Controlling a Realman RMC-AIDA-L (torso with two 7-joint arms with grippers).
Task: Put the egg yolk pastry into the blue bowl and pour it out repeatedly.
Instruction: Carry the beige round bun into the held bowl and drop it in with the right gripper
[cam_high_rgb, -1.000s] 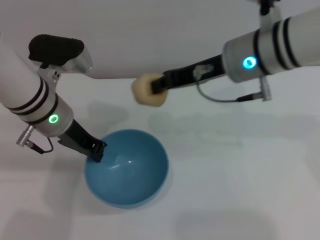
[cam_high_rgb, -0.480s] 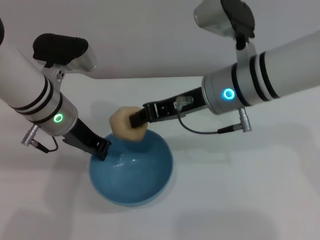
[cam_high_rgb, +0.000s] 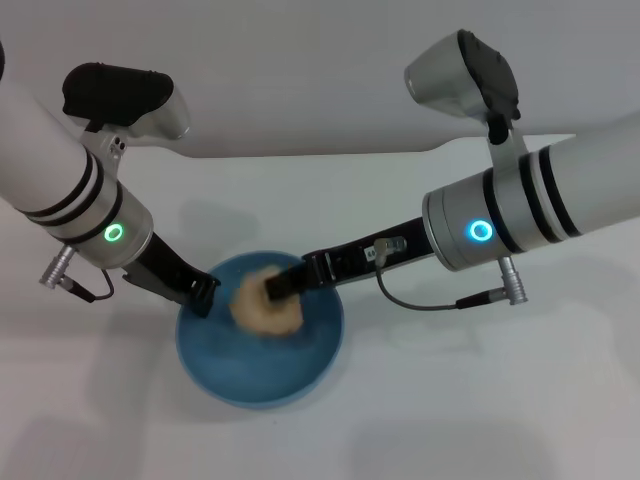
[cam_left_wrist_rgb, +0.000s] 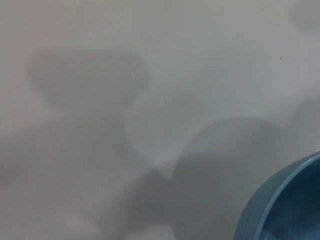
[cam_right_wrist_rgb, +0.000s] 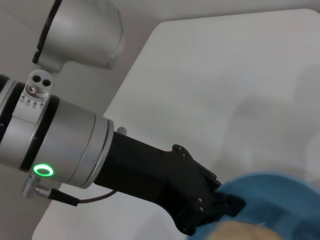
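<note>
At the left, the left gripper (cam_high_rgb: 200, 297) pinches the far-left rim of the round, glossy light-blue bowl (cam_high_rgb: 315, 350), which sits on a plain white tabletop (cam_high_rgb: 480, 400) with bare surface open all around it and the table's far edge running behind both arms. Inside the bowl, the small, lumpy, pale tan egg yolk pastry (cam_high_rgb: 262, 312) sits low over the basin, clamped between the fingers of the right gripper (cam_high_rgb: 275, 290), whose arm reaches in over the bowl's far-right rim. The right wrist view catches the left gripper (cam_right_wrist_rgb: 220, 207) closed on the blue rim (cam_right_wrist_rgb: 260, 182).
</note>
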